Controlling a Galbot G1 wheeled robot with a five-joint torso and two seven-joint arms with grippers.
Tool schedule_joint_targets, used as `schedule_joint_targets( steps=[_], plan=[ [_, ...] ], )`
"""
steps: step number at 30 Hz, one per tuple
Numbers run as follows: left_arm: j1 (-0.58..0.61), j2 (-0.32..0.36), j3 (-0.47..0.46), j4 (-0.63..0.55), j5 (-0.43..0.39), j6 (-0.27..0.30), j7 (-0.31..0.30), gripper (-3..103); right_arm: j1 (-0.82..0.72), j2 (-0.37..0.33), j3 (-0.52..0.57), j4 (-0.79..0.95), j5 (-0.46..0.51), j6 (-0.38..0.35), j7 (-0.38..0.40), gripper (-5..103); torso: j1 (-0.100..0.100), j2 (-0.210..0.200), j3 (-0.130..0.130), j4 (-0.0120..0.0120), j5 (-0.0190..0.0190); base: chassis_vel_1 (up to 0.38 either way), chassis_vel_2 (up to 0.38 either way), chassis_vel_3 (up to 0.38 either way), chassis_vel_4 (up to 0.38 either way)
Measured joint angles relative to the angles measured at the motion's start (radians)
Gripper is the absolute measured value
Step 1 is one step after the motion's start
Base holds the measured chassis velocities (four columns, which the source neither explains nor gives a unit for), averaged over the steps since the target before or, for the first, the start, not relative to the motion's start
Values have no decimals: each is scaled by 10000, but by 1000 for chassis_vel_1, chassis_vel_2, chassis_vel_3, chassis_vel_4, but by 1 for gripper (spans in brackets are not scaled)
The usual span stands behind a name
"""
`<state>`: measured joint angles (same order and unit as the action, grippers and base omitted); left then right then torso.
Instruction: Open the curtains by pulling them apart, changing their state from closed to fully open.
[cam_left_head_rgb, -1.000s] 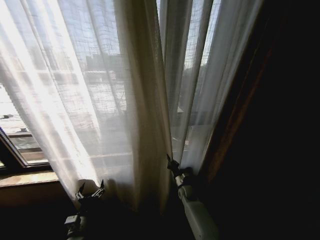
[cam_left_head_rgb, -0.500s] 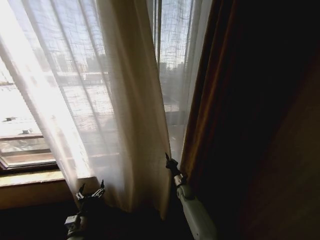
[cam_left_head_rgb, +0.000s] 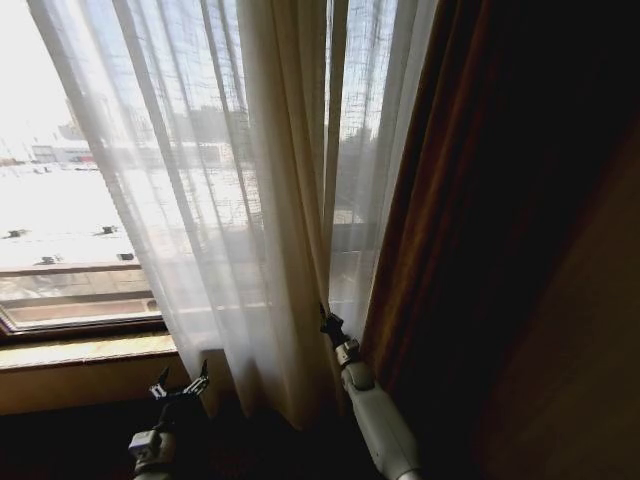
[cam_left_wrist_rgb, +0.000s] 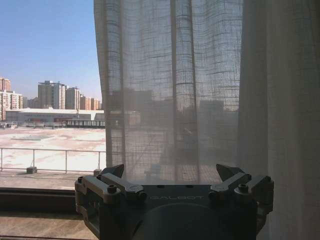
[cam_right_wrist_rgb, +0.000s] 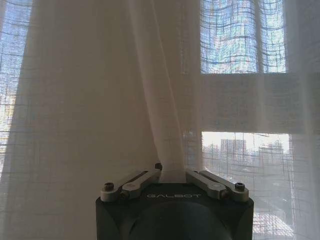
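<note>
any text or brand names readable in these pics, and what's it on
"GALBOT" on the housing of the left pincer, open in front of the curtains.
"GALBOT" on the housing of the right pincer, shut on a curtain fold.
Nothing legible on the distant buildings.

Curtains (cam_left_head_rgb: 260, 200) now gathered further toward the right gripper (cam_left_head_rgb: 327, 322), with bunched fabric pinched between its closed fingers (cam_right_wrist_rgb: 145, 178). Left edge of the sheer panel drawn rightward, uncovering more bare window glass (cam_left_head_rgb: 60, 200) on the left. Dark brown drape (cam_left_head_rgb: 440, 200) now taking up more of the head view's right side, the camera having shifted.
</note>
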<state>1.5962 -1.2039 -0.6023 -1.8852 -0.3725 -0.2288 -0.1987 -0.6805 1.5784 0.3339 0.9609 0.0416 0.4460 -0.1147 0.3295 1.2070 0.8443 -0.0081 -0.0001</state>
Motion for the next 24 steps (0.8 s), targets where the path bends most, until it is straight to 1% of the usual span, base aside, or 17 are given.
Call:
schedule_joint_targets(
  steps=[1,3,5,6,8,9,10,13,14,16,19,20,24],
  plan=[
    [0,0,0,0,0,0,0,100,0,0,0,0,0,0,0,0,0,0,0,0,0,0,0,0,0],
    [-1,0,0,0,0,0,0,100,283,23,72,-283,-21,-72,253,0,0,0,0,1,0,0,0,0,0],
    [0,0,0,0,0,0,-1,100,773,-38,316,-729,-200,-292,821,0,1,0,0,3,-3,0,0,0,0],
    [0,0,0,0,0,0,-1,100,773,-38,316,-729,-200,-292,821,0,1,0,0,3,-3,0,0,0,0],
    [0,0,-1,0,0,0,-3,100,942,-174,453,-819,-282,-566,1366,0,0,0,0,2,-2,0,0,0,0],
    [0,0,-1,0,-1,0,-3,100,971,-246,519,-819,-328,-713,1639,0,0,0,0,1,-2,0,0,0,0],
    [0,0,-1,0,-1,0,-3,100,971,-246,519,-819,-328,-713,1639,0,0,0,0,1,-2,0,0,0,0],
    [0,0,0,0,0,0,-1,100,990,-518,871,-748,-582,-1218,2590,0,0,0,0,0,0,0,0,0,0],
    [0,0,0,0,0,0,-1,100,990,-518,871,-748,-582,-1218,2590,0,0,0,0,0,0,0,0,0,0],
    [0,0,-1,0,0,0,0,100,984,-704,1154,-610,-841,-1474,3117,0,0,0,0,0,0,0,0,0,0],
    [0,0,0,0,0,0,0,100,952,-971,1465,-422,-1156,-1762,3662,0,0,0,0,1,0,0,0,0,0],
    [0,0,0,0,0,0,0,100,952,-971,1465,-422,-1156,-1762,3662,0,0,0,0,1,0,0,0,0,0],
    [0,0,0,0,0,0,0,100,832,-1204,1706,-203,-1563,-2158,4366,0,0,1,-1,-1,0,0,0,0,0]
  ],
)
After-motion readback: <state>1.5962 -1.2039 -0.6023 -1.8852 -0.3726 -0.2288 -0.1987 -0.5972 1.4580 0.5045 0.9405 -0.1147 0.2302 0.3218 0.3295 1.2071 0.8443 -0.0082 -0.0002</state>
